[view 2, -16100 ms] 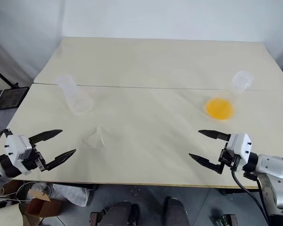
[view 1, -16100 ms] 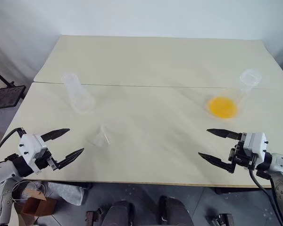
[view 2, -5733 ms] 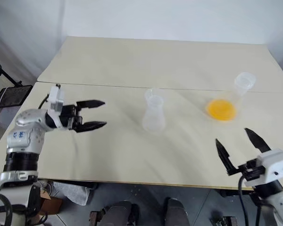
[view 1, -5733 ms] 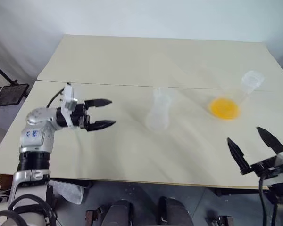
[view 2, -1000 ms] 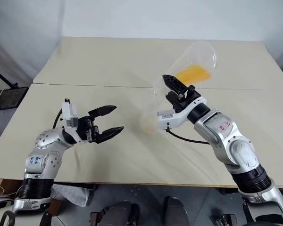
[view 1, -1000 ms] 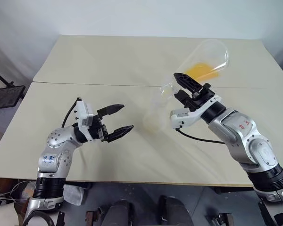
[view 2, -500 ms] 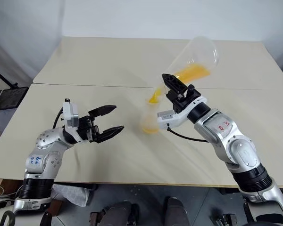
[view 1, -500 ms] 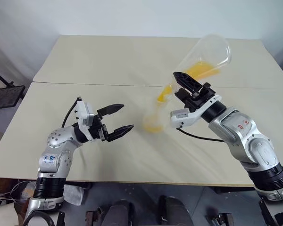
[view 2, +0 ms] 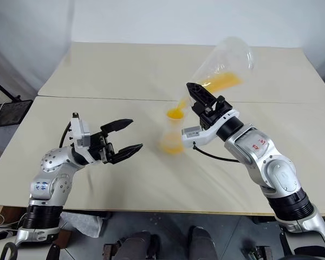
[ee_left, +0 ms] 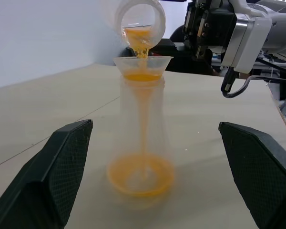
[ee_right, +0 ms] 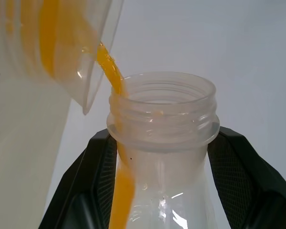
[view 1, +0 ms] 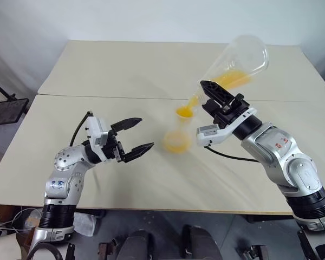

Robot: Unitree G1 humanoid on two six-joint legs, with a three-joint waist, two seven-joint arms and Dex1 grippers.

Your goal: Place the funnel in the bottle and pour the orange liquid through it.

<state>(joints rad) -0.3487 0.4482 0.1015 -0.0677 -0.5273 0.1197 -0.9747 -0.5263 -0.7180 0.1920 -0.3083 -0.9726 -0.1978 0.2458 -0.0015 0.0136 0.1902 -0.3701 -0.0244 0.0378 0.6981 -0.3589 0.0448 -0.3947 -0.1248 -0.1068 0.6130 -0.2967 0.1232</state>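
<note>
- The bottle [ee_left: 141, 143] stands upright at the table's middle, clear, an orange pool in its base.
- The funnel [ee_left: 143, 63] sits in its mouth.
- The orange liquid [view 1: 231, 79] streams from a tilted flask [view 1: 235, 62] into the funnel.

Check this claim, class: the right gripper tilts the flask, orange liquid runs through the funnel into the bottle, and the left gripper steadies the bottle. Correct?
Not quite. The left gripper hangs open beside the bottle, touching nothing, as the left wrist view shows. The rest holds.

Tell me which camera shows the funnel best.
The left wrist view: the funnel sits in the bottle mouth, holding orange liquid. In the eye views it is a faint orange-filled cone; the right wrist view doesn't show it clearly.
</note>
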